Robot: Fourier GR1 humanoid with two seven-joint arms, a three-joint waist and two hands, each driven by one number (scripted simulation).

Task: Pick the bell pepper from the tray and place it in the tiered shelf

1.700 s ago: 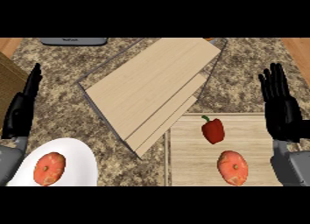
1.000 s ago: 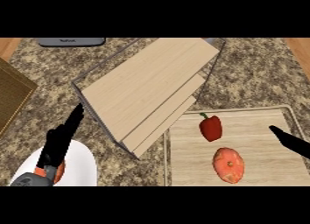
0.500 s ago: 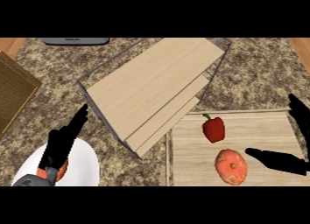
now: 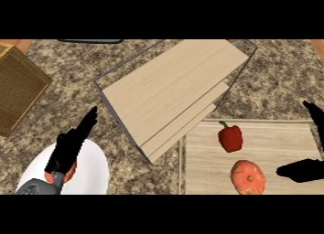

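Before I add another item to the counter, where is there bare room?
Bare counter lies between the wicker basket and tiered shelf, and right of the shelf above the tray. The tray is crowded: bell pepper, orange fruit, right hand.

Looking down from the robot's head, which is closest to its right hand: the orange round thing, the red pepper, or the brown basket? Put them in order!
From the right hand:
1. Round orange fruit, on the wooden tray, just left of the hand.
2. Red bell pepper, higher on the tray.
3. Brown wicker basket, far left.

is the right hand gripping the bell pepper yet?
No. The bell pepper lies untouched on the tray, and the right hand is open beside it with bare tray between them.
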